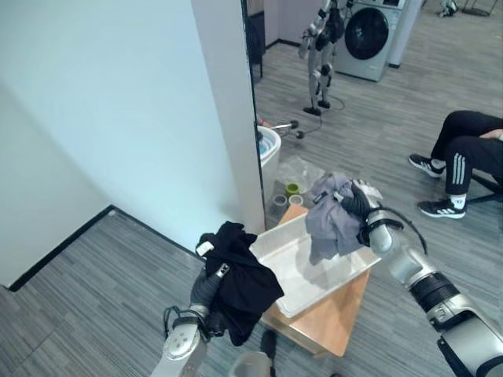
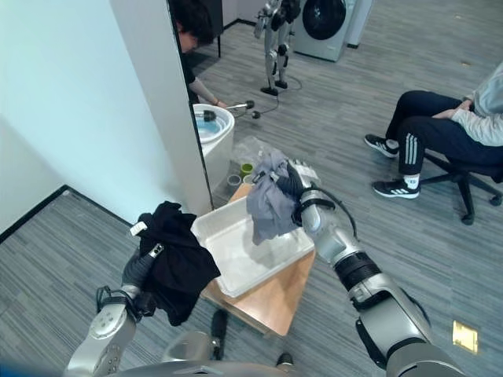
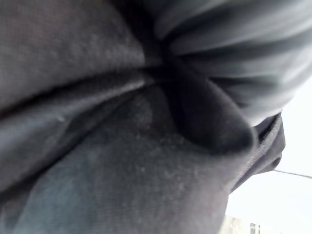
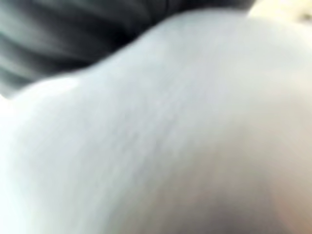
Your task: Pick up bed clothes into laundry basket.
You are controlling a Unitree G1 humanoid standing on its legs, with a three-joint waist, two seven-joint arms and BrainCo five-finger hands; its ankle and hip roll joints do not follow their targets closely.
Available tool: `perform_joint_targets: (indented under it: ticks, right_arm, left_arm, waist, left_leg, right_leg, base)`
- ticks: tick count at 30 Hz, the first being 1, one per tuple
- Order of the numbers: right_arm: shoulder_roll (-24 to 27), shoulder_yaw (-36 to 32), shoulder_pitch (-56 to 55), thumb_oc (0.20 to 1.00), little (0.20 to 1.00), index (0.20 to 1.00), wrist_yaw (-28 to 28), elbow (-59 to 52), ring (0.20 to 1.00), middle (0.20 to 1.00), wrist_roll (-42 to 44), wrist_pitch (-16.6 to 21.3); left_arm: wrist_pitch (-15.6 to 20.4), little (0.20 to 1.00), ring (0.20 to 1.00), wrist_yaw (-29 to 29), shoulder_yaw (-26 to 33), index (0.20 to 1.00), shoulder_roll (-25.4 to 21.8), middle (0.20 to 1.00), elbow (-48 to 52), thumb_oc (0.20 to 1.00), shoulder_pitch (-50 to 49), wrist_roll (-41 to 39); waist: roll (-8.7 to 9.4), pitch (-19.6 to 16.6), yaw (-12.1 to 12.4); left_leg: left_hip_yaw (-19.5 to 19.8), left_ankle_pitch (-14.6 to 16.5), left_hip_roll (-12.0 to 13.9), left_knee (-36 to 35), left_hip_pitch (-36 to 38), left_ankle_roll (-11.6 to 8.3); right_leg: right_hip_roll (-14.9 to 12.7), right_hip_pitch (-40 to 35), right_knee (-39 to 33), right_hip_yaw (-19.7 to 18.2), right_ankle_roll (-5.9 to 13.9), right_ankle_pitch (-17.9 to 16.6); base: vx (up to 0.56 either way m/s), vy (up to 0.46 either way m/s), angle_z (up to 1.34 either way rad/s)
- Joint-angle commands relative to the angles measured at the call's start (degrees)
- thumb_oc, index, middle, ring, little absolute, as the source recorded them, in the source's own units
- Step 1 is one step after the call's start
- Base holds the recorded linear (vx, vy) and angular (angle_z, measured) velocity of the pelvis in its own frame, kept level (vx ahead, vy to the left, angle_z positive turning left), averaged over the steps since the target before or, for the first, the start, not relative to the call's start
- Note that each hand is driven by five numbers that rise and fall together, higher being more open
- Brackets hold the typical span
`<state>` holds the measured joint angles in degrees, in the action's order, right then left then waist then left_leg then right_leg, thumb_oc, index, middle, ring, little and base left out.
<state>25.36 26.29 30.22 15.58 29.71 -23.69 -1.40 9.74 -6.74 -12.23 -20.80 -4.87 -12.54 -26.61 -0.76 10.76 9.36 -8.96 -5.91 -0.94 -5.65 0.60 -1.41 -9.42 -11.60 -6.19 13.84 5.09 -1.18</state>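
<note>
Right hand (image 2: pixel 302 198) clenched on grey garment (image 2: pixel 269 206) over white basket (image 2: pixel 228 255); left hand (image 1: pixel 206 289), fingers' state untellable, under black garment (image 1: pixel 240 276); person at basin (image 2: pixel 211 124) in right eye view.

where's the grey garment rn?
In the eye views the grey garment hangs from the right hand, over the far right part of the white bin on the wooden stand.

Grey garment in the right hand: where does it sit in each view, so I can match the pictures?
Left eye view: grey garment right of centre, hanging from the right hand over the white basket.
Right eye view: just right of centre, over the same basket.
Right wrist view: pale cloth pressed against the lens.
Left wrist view: the black garment is what shows there.
Shared landmark: the white basket on the wooden table.
</note>
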Motion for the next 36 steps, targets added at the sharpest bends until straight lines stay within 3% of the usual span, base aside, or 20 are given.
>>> perform_joint_targets:
  ticks: [1, 12, 13, 17, 21, 25, 31, 34, 36]
  right_arm:
    - [0.23, 0.01, 6.42, 0.200, 0.200, 0.200, 0.81, 1.10, 0.200, 0.200, 1.84, 1.81]
    - [-3.84, 0.97, 3.83, 0.200, 0.200, 0.200, 0.47, 14.14, 0.200, 0.200, 3.64, 2.07]
    - [-5.31, 0.58, 3.89, 1.000, 1.000, 1.000, 0.50, 19.79, 1.000, 1.000, 4.69, 1.39]
    - [-6.40, -0.26, 4.72, 1.000, 1.000, 1.000, 0.47, 24.63, 1.000, 1.000, 6.55, 1.00]
    - [-5.29, -3.40, 3.78, 1.000, 1.000, 1.000, 1.12, 19.03, 1.000, 1.000, 11.81, 2.36]
    - [-3.55, -7.19, 0.48, 1.000, 1.000, 1.000, 0.91, 12.53, 1.000, 1.000, 18.61, 4.20]
    - [0.06, -18.18, -7.32, 1.000, 1.000, 1.000, 3.80, 6.25, 1.000, 1.000, 25.75, 5.36]
    - [0.16, -20.81, -9.68, 1.000, 1.000, 1.000, 4.37, 3.86, 1.000, 1.000, 26.88, 5.51]
    - [-0.54, -22.68, -14.17, 1.000, 1.000, 1.000, 4.53, 1.47, 1.000, 1.000, 26.52, 5.36]
  left_arm:
    - [4.25, 0.200, 0.200, 0.39, -1.39, 0.200, -0.96, 0.200, 3.72, 0.200, 2.54, -0.69]
    - [4.18, 0.200, 0.200, 1.77, -2.80, 0.200, -1.76, 0.200, 0.55, 0.200, 4.69, 0.21]
    - [4.26, 0.200, 0.200, 2.37, -3.10, 0.200, -2.12, 0.200, 0.98, 0.200, 4.85, -0.33]
    - [4.03, 0.200, 0.200, 2.97, -3.65, 0.200, -2.71, 0.200, 1.18, 0.200, 4.94, -0.55]
    - [3.94, 0.200, 0.200, 2.21, -3.77, 0.200, -2.45, 0.200, 0.45, 0.200, 6.29, 1.07]
    - [4.15, 0.200, 0.200, 1.52, -4.09, 0.200, -1.73, 0.200, -0.01, 0.200, 8.26, 2.91]
    - [3.01, 0.200, 0.200, -1.46, -2.64, 0.200, -0.61, 0.200, -0.94, 0.200, 11.31, 6.23]
    - [2.60, 0.200, 0.200, -1.81, -2.32, 0.200, -0.38, 0.200, -1.19, 0.200, 12.14, 7.03]
    - [2.10, 0.200, 0.200, -2.44, -2.50, 0.200, 0.22, 0.200, -0.97, 0.200, 13.72, 8.85]
  waist:
    - [1.78, -3.18, 1.92]
    - [2.78, -2.78, 2.82]
    - [2.77, -2.73, 3.45]
    - [2.71, -2.81, 4.14]
    - [2.63, -2.82, 3.55]
    - [2.89, -3.06, 1.69]
    - [2.78, -3.32, -1.77]
    - [2.51, -3.44, -2.88]
    - [2.04, -3.57, -5.22]
  left_leg:
    - [-0.94, 6.61, 3.46, 0.65, 6.55, -2.88]
    - [-0.63, 6.01, 3.83, 0.65, 3.99, -3.54]
    - [-0.30, 5.86, 3.88, 0.65, 3.43, -3.72]
    - [0.05, 5.83, 3.76, 0.65, 2.88, -3.84]
    - [-0.01, 6.28, 3.65, 0.65, 3.27, -3.69]
    - [-0.51, 6.95, 3.63, 0.65, 4.14, -3.43]
    - [-1.87, 8.21, 3.91, 0.65, 5.62, -3.00]
    - [-2.33, 8.42, 3.98, 0.65, 5.88, -2.89]
    - [-3.51, 8.82, 4.15, 0.65, 6.26, -2.77]
  right_leg:
    - [3.04, -1.11, 1.19, 3.10, 0.70, 4.01]
    - [2.13, -0.04, 1.19, 5.15, 2.00, 3.68]
    - [2.00, 0.33, 1.19, 5.55, 2.19, 3.67]
    - [1.76, 0.44, 1.19, 6.30, 2.47, 3.69]
    - [1.52, 0.13, 1.19, 6.44, 2.60, 3.71]
    - [1.40, -0.32, 1.19, 6.11, 2.66, 3.74]
    - [1.39, -0.61, 1.19, 4.98, 2.78, 3.65]
    - [1.31, -0.42, 1.19, 4.56, 2.83, 3.64]
    - [1.06, 0.05, 1.19, 3.70, 3.04, 3.62]
  base:
    - [0.11, 0.038, 0.01]
    - [0.04, 0.010, 0.08]
    - [0.00, -0.008, 0.06]
    - [0.00, 0.002, 0.13]
    - [0.00, 0.010, 0.04]
    - [0.01, 0.017, 0.03]
    - [0.02, 0.005, -0.05]
    - [0.02, 0.006, -0.32]
    - [0.02, 0.020, -0.31]
